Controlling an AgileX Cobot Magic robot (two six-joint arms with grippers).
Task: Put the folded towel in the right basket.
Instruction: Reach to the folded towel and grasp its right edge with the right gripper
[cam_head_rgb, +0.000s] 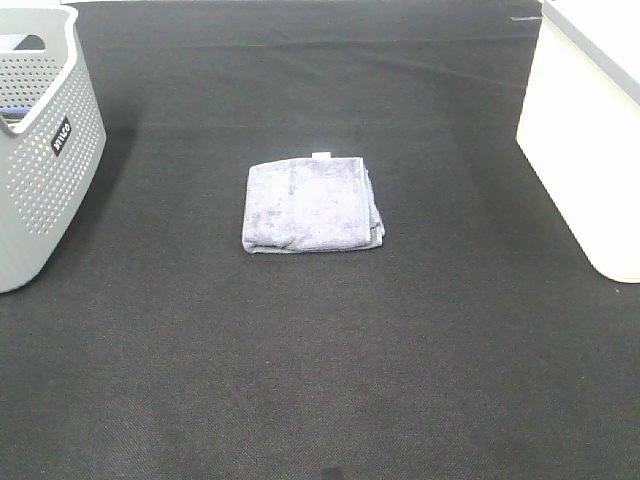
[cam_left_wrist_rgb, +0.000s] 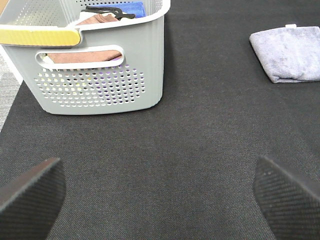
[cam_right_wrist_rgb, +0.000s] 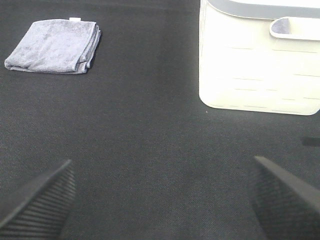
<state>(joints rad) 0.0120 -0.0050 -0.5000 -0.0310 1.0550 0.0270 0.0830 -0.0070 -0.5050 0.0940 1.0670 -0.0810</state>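
The folded towel (cam_head_rgb: 312, 205), pale grey-lavender with a tiny white tag at its far edge, lies flat on the dark mat in the middle of the table. It also shows in the left wrist view (cam_left_wrist_rgb: 290, 53) and in the right wrist view (cam_right_wrist_rgb: 54, 46). The right basket (cam_head_rgb: 590, 140), cream-white with a grey rim, stands at the right edge; it also shows in the right wrist view (cam_right_wrist_rgb: 260, 60). My left gripper (cam_left_wrist_rgb: 160, 200) is open and empty, far from the towel. My right gripper (cam_right_wrist_rgb: 162, 200) is open and empty, short of the towel and basket. Neither arm shows in the exterior high view.
A grey perforated basket (cam_head_rgb: 40, 150) with a dark label stands at the left edge; in the left wrist view this basket (cam_left_wrist_rgb: 95, 60) holds folded cloths. The dark mat (cam_head_rgb: 320, 380) covers the table.
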